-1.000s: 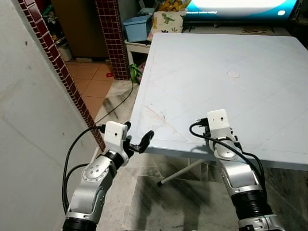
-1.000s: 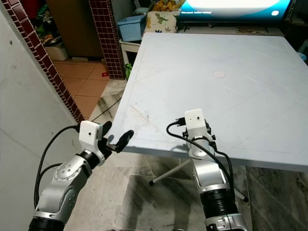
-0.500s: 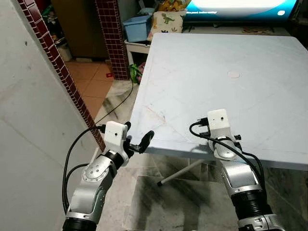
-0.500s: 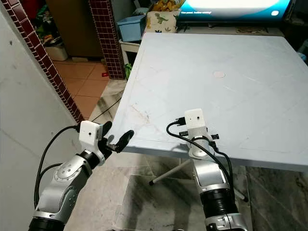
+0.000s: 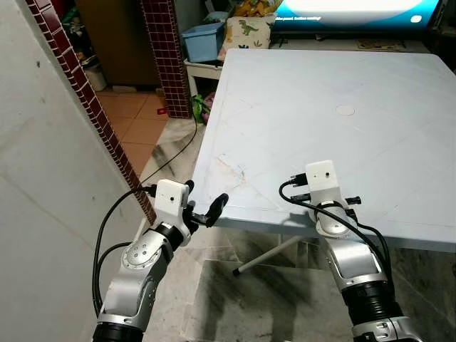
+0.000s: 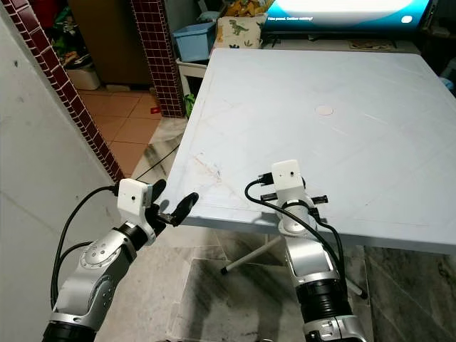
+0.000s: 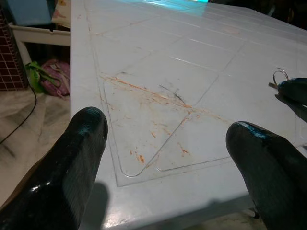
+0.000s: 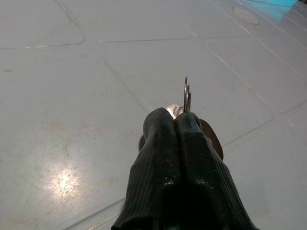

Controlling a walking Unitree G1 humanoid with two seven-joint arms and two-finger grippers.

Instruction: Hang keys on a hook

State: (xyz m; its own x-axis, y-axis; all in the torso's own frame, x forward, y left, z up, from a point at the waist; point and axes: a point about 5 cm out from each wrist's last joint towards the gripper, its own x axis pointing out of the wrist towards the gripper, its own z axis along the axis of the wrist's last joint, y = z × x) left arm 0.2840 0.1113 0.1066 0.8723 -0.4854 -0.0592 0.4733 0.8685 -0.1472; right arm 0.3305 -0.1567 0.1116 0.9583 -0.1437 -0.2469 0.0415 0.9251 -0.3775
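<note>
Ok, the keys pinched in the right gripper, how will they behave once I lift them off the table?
The right gripper is shut on the keys, with the thin ring poking up past the fingertips. They look small and probably light. The ring is loose metal, so a key may well swing or pivot on lifting. Smooth metal against the black fingers could slip, so lift slowly off the table.

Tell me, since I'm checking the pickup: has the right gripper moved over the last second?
Yes, slightly: the right gripper, shut on the keys, has shifted against the table near edge.

keys (image 8: 186,98) mostly hidden behind right gripper (image 8: 175,120) jaws
</note>
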